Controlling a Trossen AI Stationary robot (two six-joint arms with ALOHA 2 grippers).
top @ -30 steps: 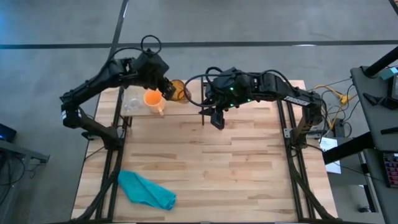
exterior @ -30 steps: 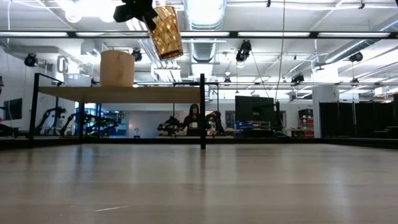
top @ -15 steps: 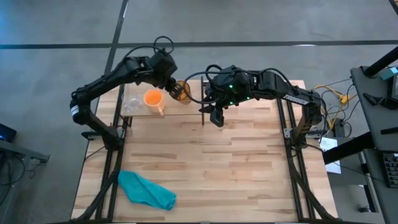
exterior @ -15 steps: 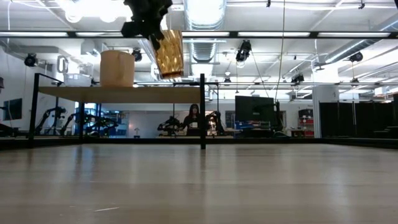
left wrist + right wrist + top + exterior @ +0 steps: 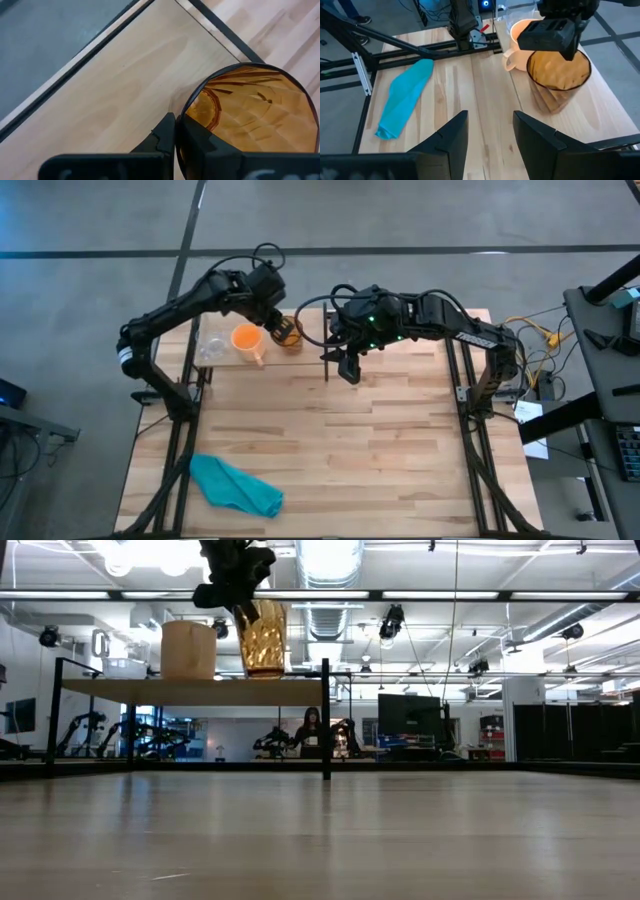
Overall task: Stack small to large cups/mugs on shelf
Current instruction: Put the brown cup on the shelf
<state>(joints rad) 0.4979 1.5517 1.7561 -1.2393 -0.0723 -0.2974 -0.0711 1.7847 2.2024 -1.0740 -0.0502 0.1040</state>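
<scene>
The amber patterned tumbler (image 5: pixel 290 334) stands upright over the wooden shelf (image 5: pixel 300 358), just right of the orange mug (image 5: pixel 247 340). The small clear cup (image 5: pixel 212 348) stands at the shelf's left end. In the low view the tumbler's base (image 5: pixel 264 672) is at shelf level; whether it rests there, I cannot tell. My left gripper (image 5: pixel 278 320) is shut on the tumbler. My right gripper (image 5: pixel 348 370) is open and empty over the table, right of the black divider (image 5: pixel 326 720). My left gripper holds the tumbler by its rim (image 5: pixel 181 116): one finger (image 5: pixel 200 142) is inside the cup and the other (image 5: pixel 165 135) outside, the wall pinched between them. The fingers come from above, pointing down. The tumbler is upright below them (image 5: pixel 263 638).
A teal cloth (image 5: pixel 236 486) lies crumpled near the table's front left corner. Black frame posts (image 5: pixel 185 410) run along both sides of the table. My right arm (image 5: pixel 430 320) reaches in along the far edge. Bare wood lies across the table's middle.
My left gripper has gone down and a little toward the table's right with the tumbler. The tumbler hung tilted high above the shelf; it now stands upright with its base at shelf level beside the orange mug.
</scene>
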